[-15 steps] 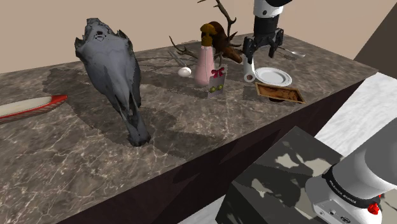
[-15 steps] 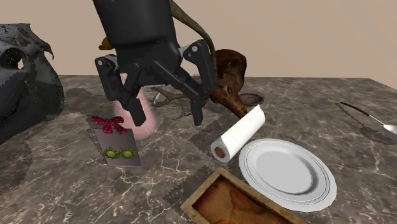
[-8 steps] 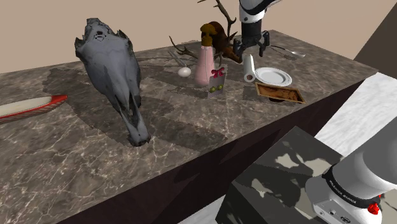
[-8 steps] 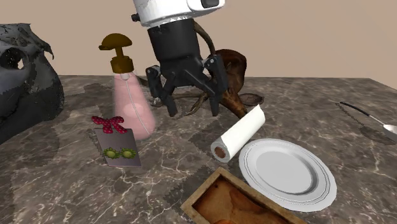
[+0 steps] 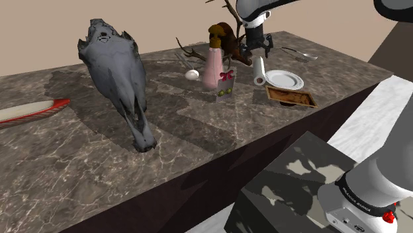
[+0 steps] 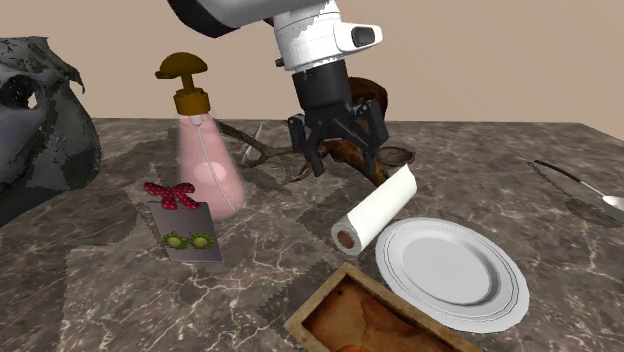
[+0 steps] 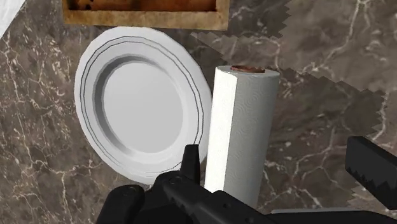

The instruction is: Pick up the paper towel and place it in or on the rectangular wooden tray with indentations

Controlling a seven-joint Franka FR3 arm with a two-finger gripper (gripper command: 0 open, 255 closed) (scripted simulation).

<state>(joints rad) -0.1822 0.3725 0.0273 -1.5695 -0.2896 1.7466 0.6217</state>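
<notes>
The white arm (image 6: pixel 300 35) is carrying its black two-finger gripper (image 6: pixel 345 162) back across the dark veined marble counter (image 5: pixel 198 145). A second ago the hand was hanging large and near in the second exterior view, in front of the bottle. Now it is standing farther off, over the far end of the white paper towel roll with a brown core (image 6: pixel 374 211). The fingers are staying wide apart and holding nothing. In the wrist view the roll (image 7: pixel 239 127) is lying lengthwise between them, close to one finger (image 7: pixel 191 159) and well clear of the other. The hand therefore seems to be lining up for the grasp, and the pick is not yet made.

The roll is resting on the counter against the rim of the round white plate (image 6: pixel 515 300). The rectangular brown wooden tray (image 6: pixel 312 312) is sitting just beside the plate, near the roll.

The big grey animal skull (image 5: pixel 119 79) is lying well apart. The brown antlered piece (image 6: pixel 365 105) is standing right behind the gripper and looks like the closest thing to snag. The pink pump bottle (image 6: pixel 207 165), the small card with a red bow (image 6: pixel 185 228), the metal spoon (image 6: pixel 585 190) and the small white egg-shaped thing (image 5: pixel 192 75) are keeping clear of the path to the tray.
</notes>
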